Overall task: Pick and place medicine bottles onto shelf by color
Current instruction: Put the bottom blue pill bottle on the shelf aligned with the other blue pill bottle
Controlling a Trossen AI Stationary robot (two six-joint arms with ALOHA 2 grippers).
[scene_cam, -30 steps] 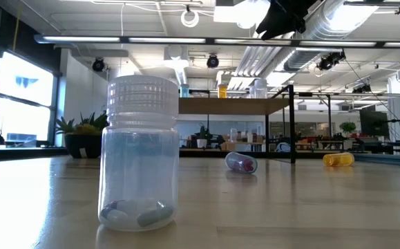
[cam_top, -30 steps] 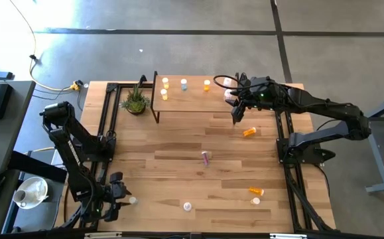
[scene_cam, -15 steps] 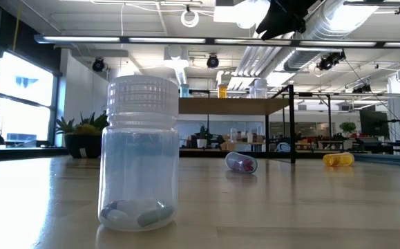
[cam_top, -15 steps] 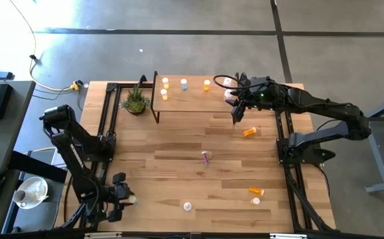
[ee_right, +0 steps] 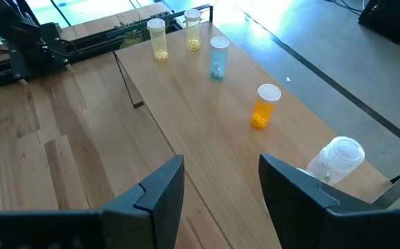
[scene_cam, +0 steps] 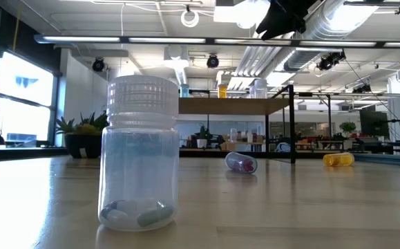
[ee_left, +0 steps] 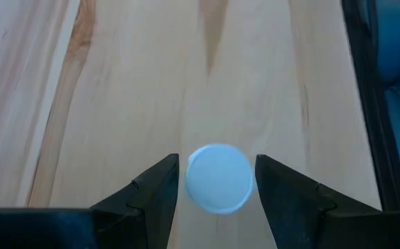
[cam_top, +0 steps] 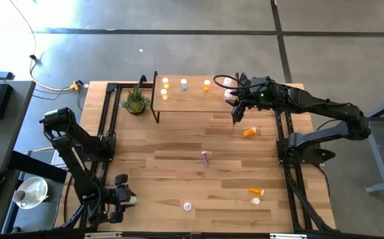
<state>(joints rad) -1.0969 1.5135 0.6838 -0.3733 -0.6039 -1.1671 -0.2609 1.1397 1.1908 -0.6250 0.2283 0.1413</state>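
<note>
My left gripper (cam_top: pixel 127 198) is at the table's near left, pointing down, open. Its fingers stand on either side of an upright bottle's white cap (ee_left: pixel 219 177) with a thin gap on each side; the bottle's body is hidden under the cap. My right gripper (cam_top: pixel 237 115) is open and empty above the right front edge of the shelf (cam_top: pixel 192 99). On the shelf stand two yellow bottles (ee_right: pixel 157 36), a pale blue one (ee_right: pixel 218 57), an orange one (ee_right: pixel 264 105) and two whitish ones (ee_right: pixel 338 159).
On the table, an orange bottle (cam_top: pixel 249 133), a pink one (cam_top: pixel 206 157) and another orange one (cam_top: pixel 256 192) lie on their sides. A pale blue bottle (cam_top: pixel 187 207) stands near the front edge. A potted plant (cam_top: pixel 135 101) stands left of the shelf.
My left gripper has shifted a little down and right, onto the bottle at the near left. My right arm has kept still.
</note>
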